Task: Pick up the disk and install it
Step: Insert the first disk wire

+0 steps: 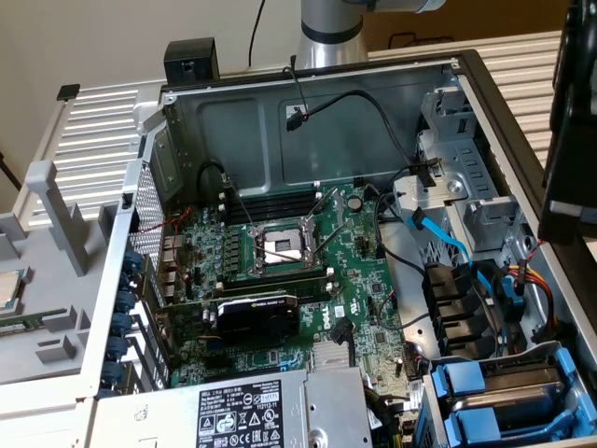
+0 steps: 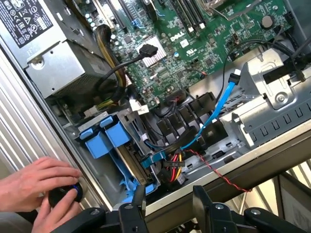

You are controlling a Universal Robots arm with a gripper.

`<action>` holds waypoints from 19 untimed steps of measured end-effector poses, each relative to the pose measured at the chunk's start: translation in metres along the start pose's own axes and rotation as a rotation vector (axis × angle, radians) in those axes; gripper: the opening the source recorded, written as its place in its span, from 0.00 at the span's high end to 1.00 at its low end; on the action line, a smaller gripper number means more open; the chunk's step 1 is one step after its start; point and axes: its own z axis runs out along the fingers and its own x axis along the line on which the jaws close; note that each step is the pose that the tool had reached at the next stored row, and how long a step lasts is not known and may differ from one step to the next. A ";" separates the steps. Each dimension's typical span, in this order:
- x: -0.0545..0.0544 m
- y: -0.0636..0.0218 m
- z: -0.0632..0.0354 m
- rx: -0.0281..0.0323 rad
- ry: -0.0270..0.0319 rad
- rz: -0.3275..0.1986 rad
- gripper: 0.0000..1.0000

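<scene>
- Your disk: you cannot tell whether it sits inside the blue rails (image 2: 104,138) of the drive cage (image 2: 109,167), in the case corner beside the power supply (image 2: 53,63)
- Your gripper (image 2: 169,199) hangs over the case rim near that cage, its fingers apart with nothing between them
- A hand (image 2: 29,187) rests on a black knob (image 2: 65,195) outside the case wall

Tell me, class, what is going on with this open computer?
A robot arm is working over an open computer case. The robot's hand hangs open and empty above the case's edge, close to the blue drive holders in the corner. Just outside the case, a person's hands rest on a small black round thing.
</scene>
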 end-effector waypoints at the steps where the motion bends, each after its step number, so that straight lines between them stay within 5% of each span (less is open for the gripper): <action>1: 0.000 0.0000 0.0000 0.0000 0.0001 0.002 0.49; 6: 0.000 0.0000 0.0001 -0.0003 0.0004 0.005 0.49; 10: 0.000 0.0000 0.0001 -0.0007 -0.0003 0.005 0.64; 19: -0.001 0.0001 0.0011 -0.0008 -0.0001 0.006 0.63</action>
